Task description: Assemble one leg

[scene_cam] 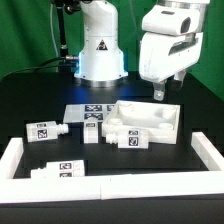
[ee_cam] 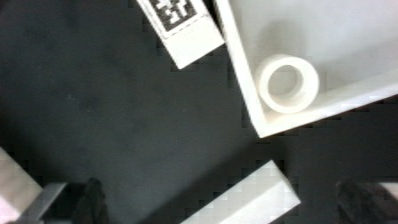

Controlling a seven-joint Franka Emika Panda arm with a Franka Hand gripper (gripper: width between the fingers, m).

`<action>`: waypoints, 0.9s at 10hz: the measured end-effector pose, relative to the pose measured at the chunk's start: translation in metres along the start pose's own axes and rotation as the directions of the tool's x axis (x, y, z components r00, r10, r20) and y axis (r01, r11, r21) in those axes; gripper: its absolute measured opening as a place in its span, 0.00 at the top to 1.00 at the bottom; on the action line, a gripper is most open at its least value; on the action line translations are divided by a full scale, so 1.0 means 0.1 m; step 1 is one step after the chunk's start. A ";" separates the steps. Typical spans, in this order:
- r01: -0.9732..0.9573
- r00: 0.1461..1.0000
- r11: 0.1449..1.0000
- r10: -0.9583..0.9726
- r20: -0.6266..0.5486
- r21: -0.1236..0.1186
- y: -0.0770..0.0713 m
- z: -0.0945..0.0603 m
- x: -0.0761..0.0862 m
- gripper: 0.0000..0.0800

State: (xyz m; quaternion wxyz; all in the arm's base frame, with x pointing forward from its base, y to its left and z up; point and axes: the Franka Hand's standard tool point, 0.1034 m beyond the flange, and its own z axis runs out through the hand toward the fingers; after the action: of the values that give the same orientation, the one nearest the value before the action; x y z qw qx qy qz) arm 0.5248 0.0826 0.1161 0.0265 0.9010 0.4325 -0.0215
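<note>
The leg (scene_cam: 44, 129) lay on its side on the black table (scene_cam: 30, 105), tag up, toward the exterior view's left and well apart from the white panel (scene_cam: 160, 118). A second leg (scene_cam: 92, 134) lay end-on just beside the panel's near-left corner, and more of the same kind (scene_cam: 60, 169) lay nearer the front. None was held and none was fitted.

The gripper (scene_cam: 160, 95) hung to the right of the panel's near-right corner, touching nothing. In the wrist view its fingers (ee_cam: 75, 200) stood wide apart with nothing between them, and a round socket (ee_cam: 286, 82) showed in the panel's corner (empty, as far as could be seen).

By my reading the task was at its opening step, before any pick-up. The next move called for carrying the spread fingers over to a leg, lowering them astride its body rather than its tag face, and closing squarely. The peg is short, so an off-centre pinch could tip it.
</note>
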 end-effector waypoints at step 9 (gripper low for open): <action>0.003 1.000 1.000 -0.003 0.000 0.001 0.00 0.00 -0.01 0.19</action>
State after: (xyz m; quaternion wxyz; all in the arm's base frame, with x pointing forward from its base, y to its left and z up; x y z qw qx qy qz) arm 0.5247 0.0818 0.1158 0.0262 0.9004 0.4338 -0.0218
